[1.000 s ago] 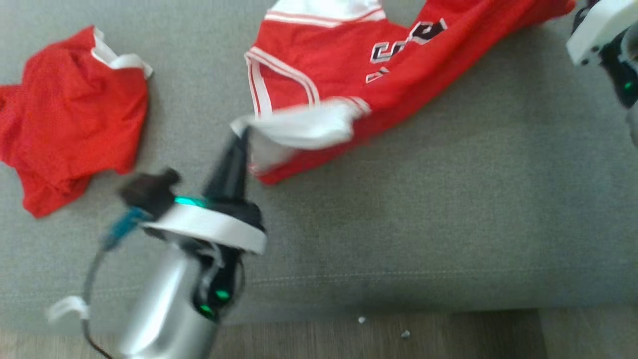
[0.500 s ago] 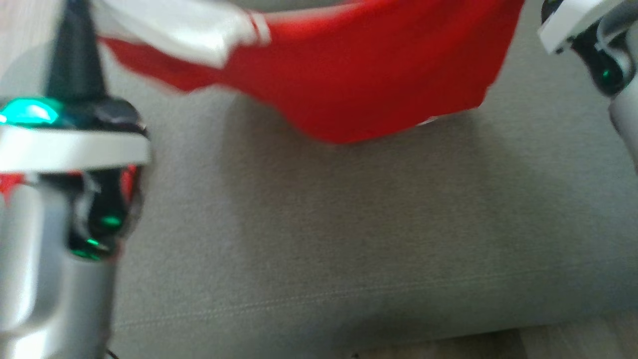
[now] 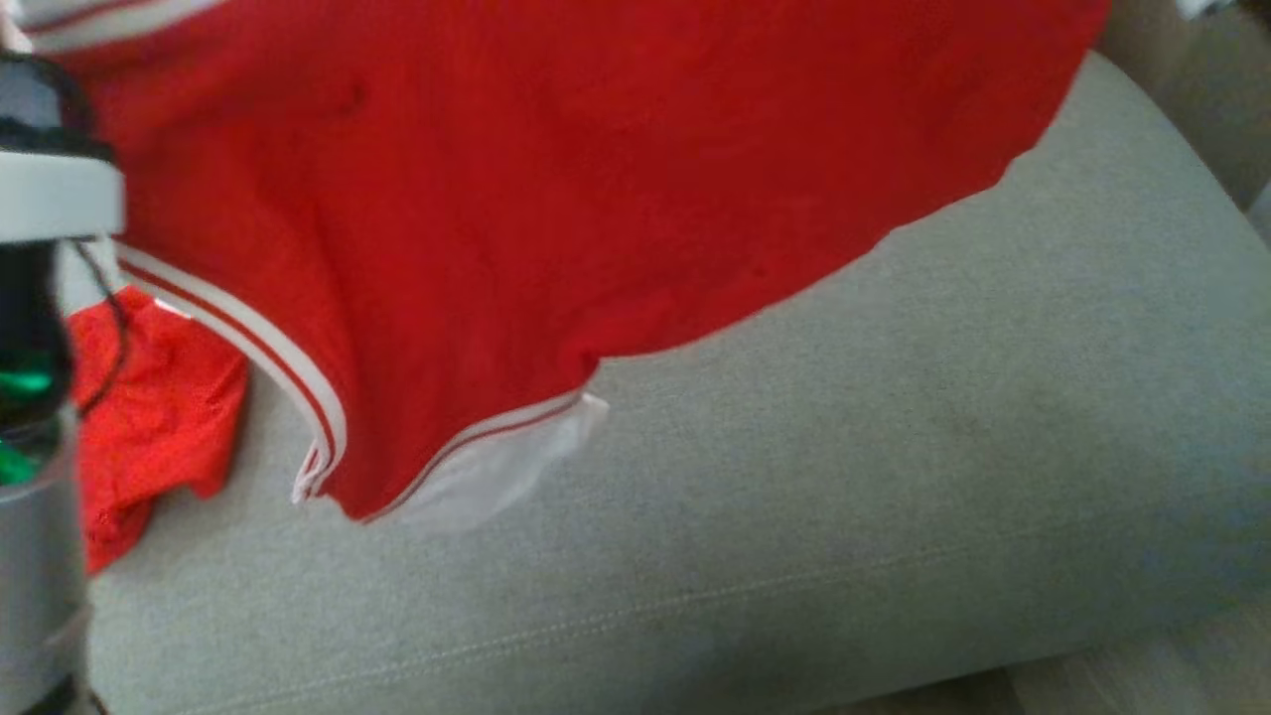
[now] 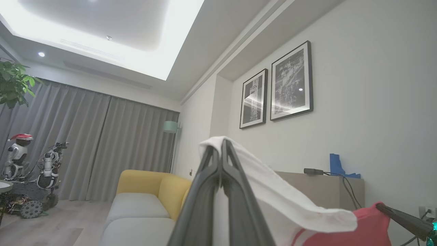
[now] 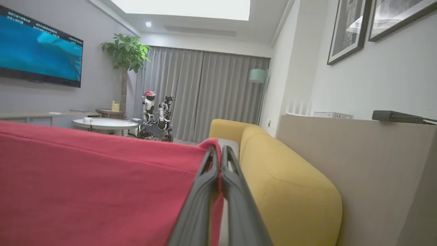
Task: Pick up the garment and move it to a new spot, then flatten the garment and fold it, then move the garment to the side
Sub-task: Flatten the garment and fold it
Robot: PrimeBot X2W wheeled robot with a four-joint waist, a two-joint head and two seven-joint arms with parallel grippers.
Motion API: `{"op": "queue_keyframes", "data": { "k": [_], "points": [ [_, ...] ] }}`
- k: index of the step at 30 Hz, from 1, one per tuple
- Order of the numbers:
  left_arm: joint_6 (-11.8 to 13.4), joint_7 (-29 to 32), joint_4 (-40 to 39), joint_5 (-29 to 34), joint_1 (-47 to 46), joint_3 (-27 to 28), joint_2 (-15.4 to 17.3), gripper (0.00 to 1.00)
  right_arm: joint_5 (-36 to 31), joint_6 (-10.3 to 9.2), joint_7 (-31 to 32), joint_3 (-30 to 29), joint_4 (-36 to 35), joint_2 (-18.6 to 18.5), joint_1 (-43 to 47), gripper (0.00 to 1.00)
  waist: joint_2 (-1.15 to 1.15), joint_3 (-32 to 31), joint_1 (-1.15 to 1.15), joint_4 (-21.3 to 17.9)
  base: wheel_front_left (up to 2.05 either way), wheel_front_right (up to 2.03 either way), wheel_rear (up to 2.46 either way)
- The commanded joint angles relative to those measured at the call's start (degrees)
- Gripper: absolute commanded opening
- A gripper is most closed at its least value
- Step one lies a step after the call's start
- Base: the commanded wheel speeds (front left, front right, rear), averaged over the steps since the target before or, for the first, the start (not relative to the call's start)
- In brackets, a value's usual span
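Red jersey (image 3: 516,199) hangs spread above the grey cushion (image 3: 894,447).
Left gripper (image 4: 221,147) is clamped on its white corner and right gripper (image 5: 219,153) on its red edge. A second red garment (image 3: 149,417) lies on the cushion.

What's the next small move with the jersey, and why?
Probably lower it flat onto the bare cushion, a little rightward. The left gripper and right gripper are both shut on the jersey, which hangs spread over the cushion, one corner close to the red shorts.
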Motion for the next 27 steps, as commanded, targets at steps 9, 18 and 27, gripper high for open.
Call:
{"op": "queue_keyframes", "data": {
  "k": [9, 18, 27],
  "points": [
    [3.7, 11.1, -2.5, -7.3, -8.9, 4.6, 3.1, 0.0, 0.3, 0.35, 10.9, -13.4, -7.7, -0.8, -0.9, 0.0, 0.0, 5.0, 0.0, -1.3, 0.0, 0.0, 0.0],
    [-0.4, 10.3, 16.4, -3.9, -36.7, -2.5, 2.4, 0.0, -12.7, 0.35, 13.0, -22.7, -10.6, 2.1, -12.1, 0.0, 0.0, 23.4, 0.0, 1.8, 0.0, 0.0, 0.0],
    [-4.3, -8.8, 41.7, 2.2, -60.4, -5.1, -3.1, 0.0, -28.9, 0.35, -4.7, -34.0, 1.4, 11.4, -28.6, 0.0, 0.0, 30.8, 0.0, 4.4, 0.0, 0.0, 0.0]
  ]
}}
